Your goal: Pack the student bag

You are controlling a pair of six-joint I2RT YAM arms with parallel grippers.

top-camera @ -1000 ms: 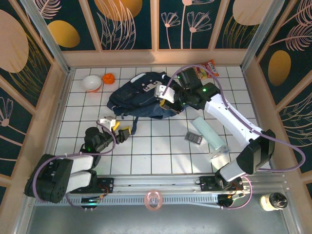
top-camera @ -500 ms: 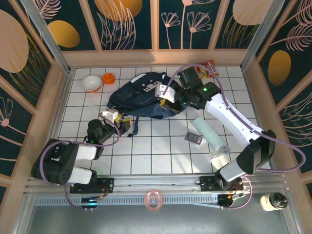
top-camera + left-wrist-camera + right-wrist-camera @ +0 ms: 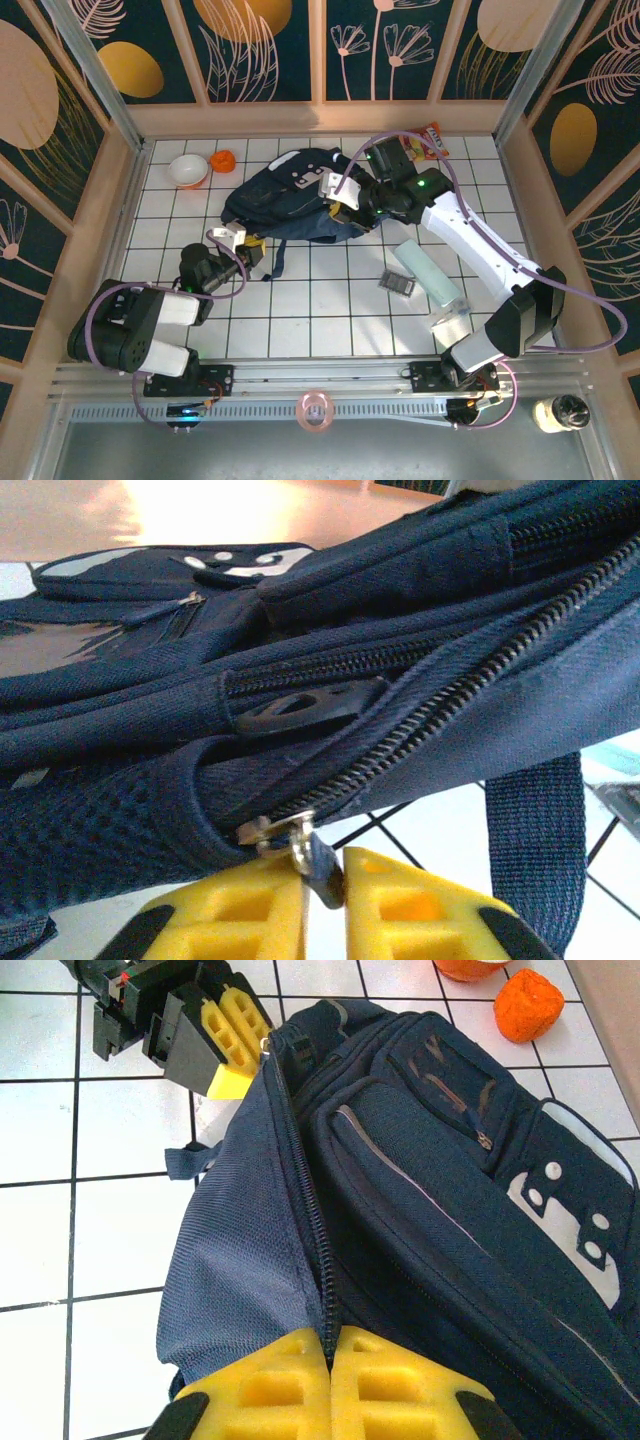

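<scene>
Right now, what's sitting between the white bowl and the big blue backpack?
A small orange lump sits there on the tiles, close beside the bowl and apart from the student bag. The top view shows it best.

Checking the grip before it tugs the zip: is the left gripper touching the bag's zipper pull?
Touching. In the left wrist view, the left gripper has its jaws closed on the dark zipper pull hanging from the student bag.
</scene>
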